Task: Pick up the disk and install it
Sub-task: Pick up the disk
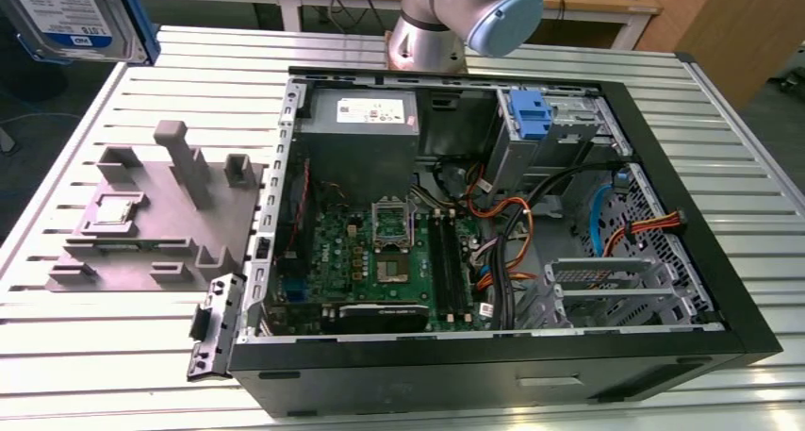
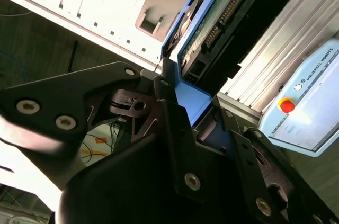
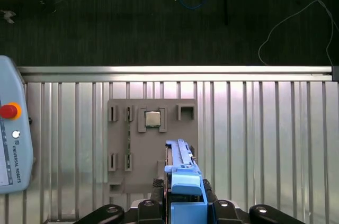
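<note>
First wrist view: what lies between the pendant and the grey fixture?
Just bare table between the pendant and the fixture, as the first wrist view shows.

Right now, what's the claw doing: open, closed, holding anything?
Claw: closed, holding the disk by its blue carrier.

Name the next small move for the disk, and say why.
Probably carry it sideways toward the open case, without lowering it. The hand is shut on the disk, which hangs above the grey fixture at the exterior view's left. The drive cage that looks free sits at the case's near side, toward the exterior view's right.
</note>
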`<state>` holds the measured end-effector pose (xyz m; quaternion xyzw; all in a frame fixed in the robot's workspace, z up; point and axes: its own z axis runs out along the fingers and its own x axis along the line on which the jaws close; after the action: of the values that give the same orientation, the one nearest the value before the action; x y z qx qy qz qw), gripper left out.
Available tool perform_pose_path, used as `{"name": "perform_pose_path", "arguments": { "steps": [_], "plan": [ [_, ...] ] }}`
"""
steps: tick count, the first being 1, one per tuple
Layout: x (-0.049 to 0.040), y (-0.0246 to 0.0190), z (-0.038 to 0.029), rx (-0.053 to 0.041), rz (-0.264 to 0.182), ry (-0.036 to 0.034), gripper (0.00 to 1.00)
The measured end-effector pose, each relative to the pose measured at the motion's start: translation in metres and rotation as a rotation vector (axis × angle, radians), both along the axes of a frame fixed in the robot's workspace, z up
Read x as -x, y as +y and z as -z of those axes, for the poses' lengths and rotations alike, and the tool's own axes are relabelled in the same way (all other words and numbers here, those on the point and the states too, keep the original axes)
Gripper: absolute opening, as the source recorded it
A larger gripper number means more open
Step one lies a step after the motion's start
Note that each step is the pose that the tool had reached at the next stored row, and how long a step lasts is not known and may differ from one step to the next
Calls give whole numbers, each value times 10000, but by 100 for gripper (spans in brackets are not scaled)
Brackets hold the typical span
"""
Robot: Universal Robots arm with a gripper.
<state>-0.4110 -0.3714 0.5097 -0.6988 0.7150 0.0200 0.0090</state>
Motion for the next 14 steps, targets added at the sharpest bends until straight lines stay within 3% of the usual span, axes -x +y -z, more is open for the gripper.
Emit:
{"name": "perform_pose_path", "arguments": {
  "steps": [14],
  "plan": [
    [-68, 0, 0, 2, 0, 0, 36]
  ]
}}
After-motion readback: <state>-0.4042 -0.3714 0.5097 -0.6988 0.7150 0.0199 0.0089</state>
